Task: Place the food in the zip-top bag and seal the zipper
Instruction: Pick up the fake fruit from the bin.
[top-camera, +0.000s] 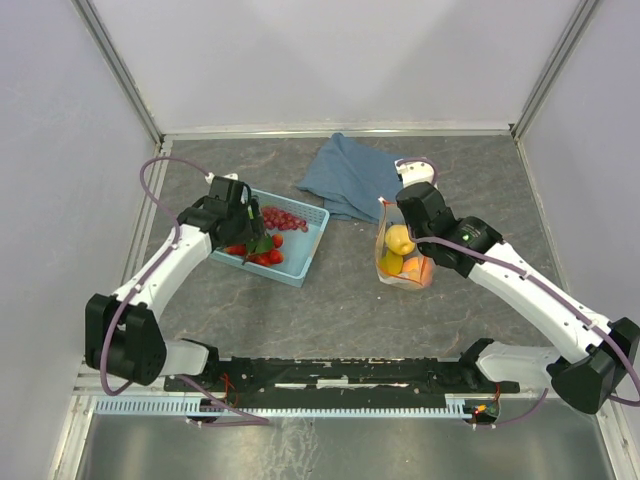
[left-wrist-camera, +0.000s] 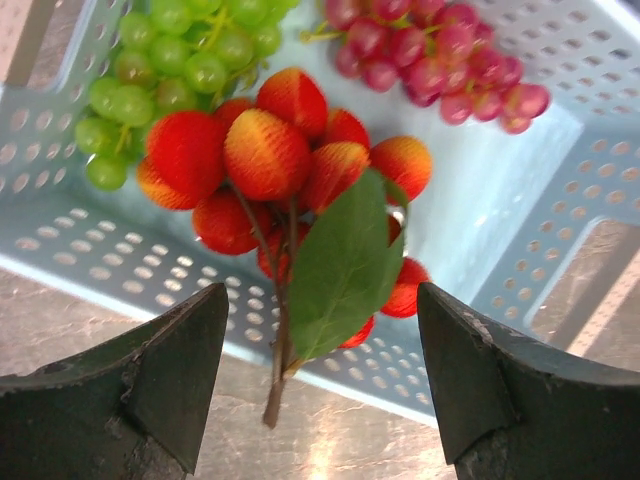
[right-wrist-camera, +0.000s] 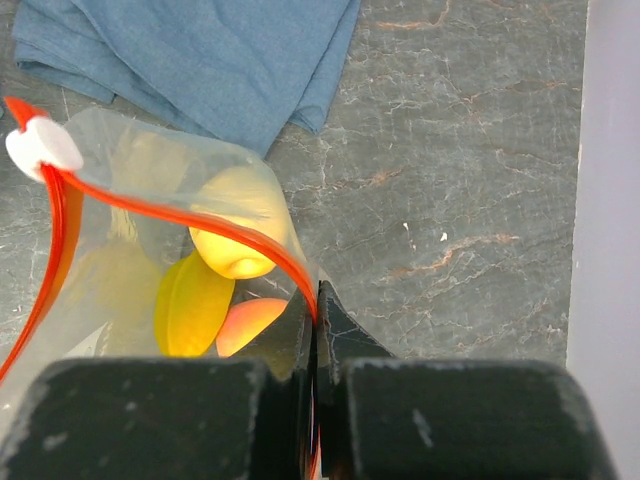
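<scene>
One basket (top-camera: 297, 272), one cloth (top-camera: 345, 175), one zip-top bag (top-camera: 400, 262), two grape bunches (left-wrist-camera: 440, 55) and one strawberry cluster (left-wrist-camera: 270, 150).

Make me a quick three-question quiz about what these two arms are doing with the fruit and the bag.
1. True or false: the left gripper is open above the red berry cluster in the blue basket.
2. What is the right gripper pinching? A) the blue cloth B) the red-orange zipper strip C) a bunch of grapes
3. Fill in: the fruit inside the zip-top bag is mostly ____ in colour.

Key: 1 true; 2 B; 3 yellow.
</scene>
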